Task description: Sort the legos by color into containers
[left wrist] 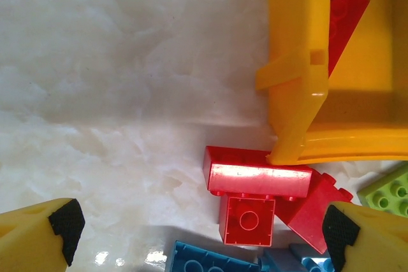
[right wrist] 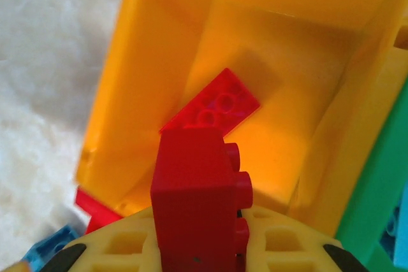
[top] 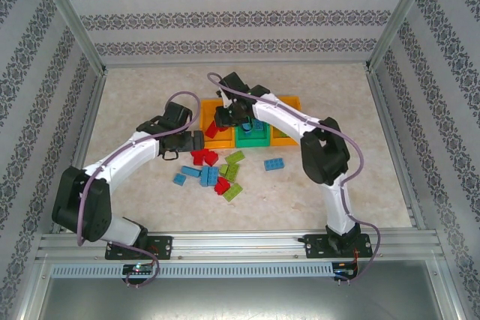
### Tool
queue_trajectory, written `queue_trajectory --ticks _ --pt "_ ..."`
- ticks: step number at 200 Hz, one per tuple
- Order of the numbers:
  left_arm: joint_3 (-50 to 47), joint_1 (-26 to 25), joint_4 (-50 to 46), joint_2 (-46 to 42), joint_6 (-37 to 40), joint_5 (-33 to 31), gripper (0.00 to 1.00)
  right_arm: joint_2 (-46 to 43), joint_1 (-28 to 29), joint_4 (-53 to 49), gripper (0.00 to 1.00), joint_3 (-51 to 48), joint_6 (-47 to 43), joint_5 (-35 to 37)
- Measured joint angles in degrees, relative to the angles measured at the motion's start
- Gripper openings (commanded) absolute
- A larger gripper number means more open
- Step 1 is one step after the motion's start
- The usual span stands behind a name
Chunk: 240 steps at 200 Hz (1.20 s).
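The containers stand in a row at the back: a left orange bin [top: 210, 112], a green bin [top: 251, 139] and a right orange bin [top: 291, 104]. My right gripper [top: 223, 119] hangs over the left orange bin [right wrist: 127, 93], shut on a red lego [right wrist: 194, 195]. Another red lego [right wrist: 213, 103] leans inside that bin. My left gripper [top: 196, 142] is open well above the table, its fingers [left wrist: 64, 227] spread wide around a cluster of red legos [left wrist: 258, 179] beside the bin's corner [left wrist: 299, 62]. Nothing is held in it.
Loose legos lie in front of the bins: red [top: 204, 157], blue [top: 182, 179] and lime green [top: 232, 191], with a lone blue one [top: 274, 163] to the right. In the left wrist view, blue [left wrist: 210, 260] and green [left wrist: 389, 189] bricks crowd the red cluster.
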Motion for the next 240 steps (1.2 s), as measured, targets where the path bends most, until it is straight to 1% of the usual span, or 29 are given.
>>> queue_trajectory --ticks 7,16,34,49,67,107,132,149,178,198,240 --pt "0.0 0.0 0.1 0.4 0.0 0.2 0.97 1.0 -0.2 -0.4 0.27 0.6 0.4 0.2" --pt "0.0 0.0 0.2 0.9 0.0 0.6 0.97 1.7 -0.4 -0.7 0.34 1.7 0.8 0.0" --pt "0.0 0.0 0.3 1.4 0.0 0.8 0.97 2.1 -0.5 -1.1 0.41 3.1 1.4 0.9" --pt "0.0 0.0 0.4 1.5 0.0 1.1 0.97 2.6 -1.1 -1.8 0.45 4.0 1.7 1.7" --pt "0.0 0.0 0.7 1.6 0.0 1.4 0.96 3.1 -1.8 -1.9 0.48 4.8 2.1 2.0" --pt "0.0 0.0 0.7 3.3 0.5 2.9 0.95 3.7 -3.8 -2.2 0.48 5.7 2.0 3.2" --pt "0.0 0.0 0.7 4.6 0.6 4.7 0.94 3.7 -4.9 -2.1 0.51 5.7 1.9 3.4" --pt "0.0 0.0 0.9 5.6 0.6 6.0 0.94 3.7 -4.9 -1.9 0.55 5.6 1.8 3.2" --pt "1.1 0.0 1.0 8.2 0.6 7.2 0.94 2.4 -4.7 0.2 0.63 3.6 1.9 3.0" --pt "1.9 -0.1 1.0 9.7 0.6 7.5 0.94 1.3 -4.7 1.5 0.65 1.9 2.1 2.4" --pt "3.6 -0.4 1.3 11.7 0.5 7.8 0.93 -1.2 -4.8 1.0 0.66 -0.6 2.3 2.3"
